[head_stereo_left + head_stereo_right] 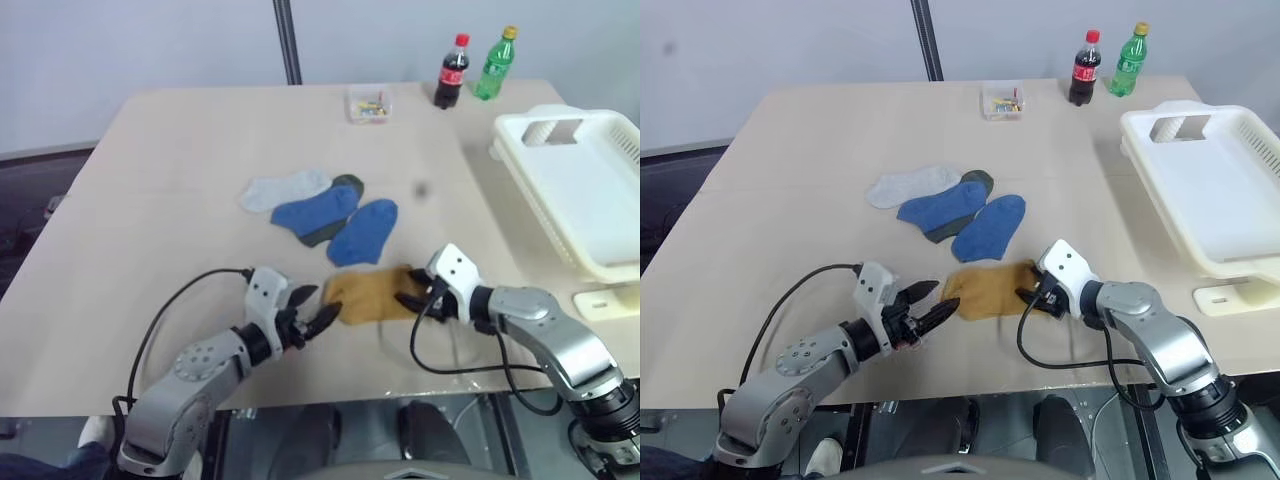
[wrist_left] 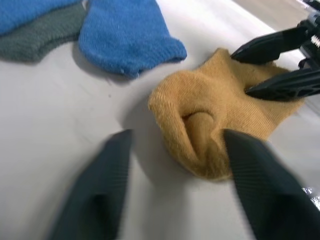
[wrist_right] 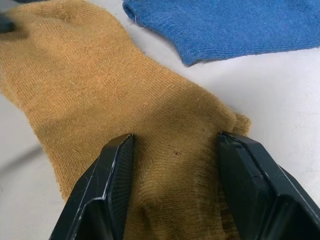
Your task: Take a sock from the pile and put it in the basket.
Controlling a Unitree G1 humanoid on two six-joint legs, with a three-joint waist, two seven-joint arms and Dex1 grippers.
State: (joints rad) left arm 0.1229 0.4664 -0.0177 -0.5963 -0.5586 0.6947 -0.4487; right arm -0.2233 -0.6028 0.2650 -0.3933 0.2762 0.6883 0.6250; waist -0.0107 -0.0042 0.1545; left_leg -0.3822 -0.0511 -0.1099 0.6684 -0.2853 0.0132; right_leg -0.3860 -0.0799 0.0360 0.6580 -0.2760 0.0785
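The mustard-yellow sock (image 1: 365, 295) lies flat on the table, just nearer to me than the pile (image 1: 320, 210) of blue, pale grey and dark green socks. My left gripper (image 1: 328, 300) is open at the sock's left end, its fingers (image 2: 115, 165) spread wide short of the rumpled edge. At the opposite end my right gripper (image 3: 175, 136) is open too, one finger (image 3: 117, 165) on each side of the fabric and both tips resting on it. The white slotted basket (image 1: 530, 125) stands at the right of the table with nothing in it.
At the table's far edge stand a cola bottle (image 1: 452, 72), a green bottle (image 1: 496, 64) and a small clear box (image 1: 369, 105). A dark pole (image 1: 288, 40) rises behind the table. A flat white piece (image 1: 605, 300) lies below the basket, near the right edge.
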